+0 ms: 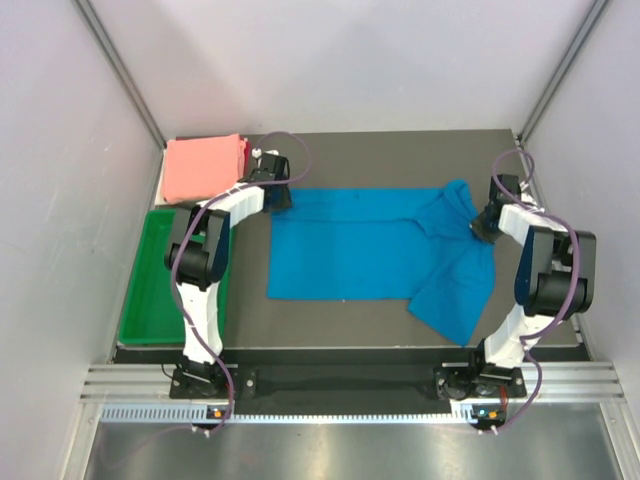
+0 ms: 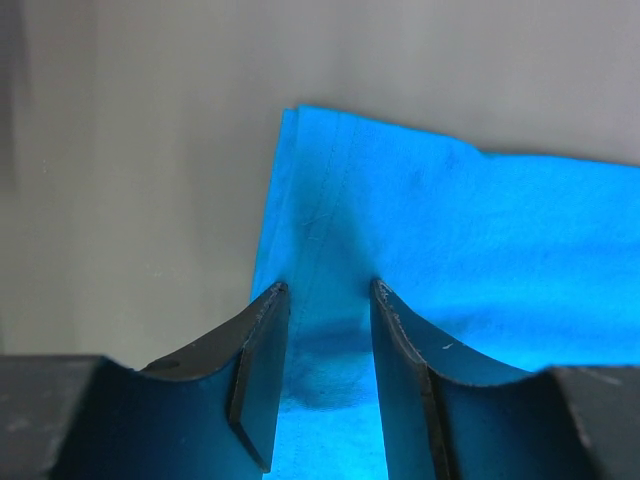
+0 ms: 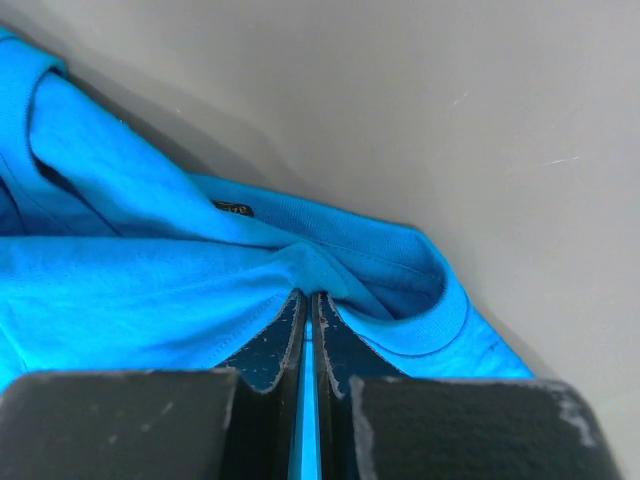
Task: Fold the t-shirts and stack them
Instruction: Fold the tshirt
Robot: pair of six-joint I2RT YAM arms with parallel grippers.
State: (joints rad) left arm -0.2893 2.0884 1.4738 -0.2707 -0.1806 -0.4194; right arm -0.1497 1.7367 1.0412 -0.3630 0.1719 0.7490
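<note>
The bright blue t-shirt [image 1: 370, 255] lies spread on the dark table, its right part bunched and folded over. The salmon pink t-shirt [image 1: 205, 166] lies folded at the far left corner. My left gripper [image 1: 281, 196] is at the blue shirt's far left corner. In the left wrist view the left gripper [image 2: 328, 296] is open, its jaws standing either side of the blue cloth [image 2: 450, 230] near its hemmed edge. My right gripper [image 1: 482, 226] is at the shirt's right end. In the right wrist view the right gripper [image 3: 310, 298] is shut on a fold of blue cloth beside the collar [image 3: 420, 300].
A green plastic tray [image 1: 150, 300] sits along the table's left edge, beside the left arm. White walls with metal frame rails stand close on the left, right and back. Bare dark table [image 1: 330, 320] shows in front of the blue shirt.
</note>
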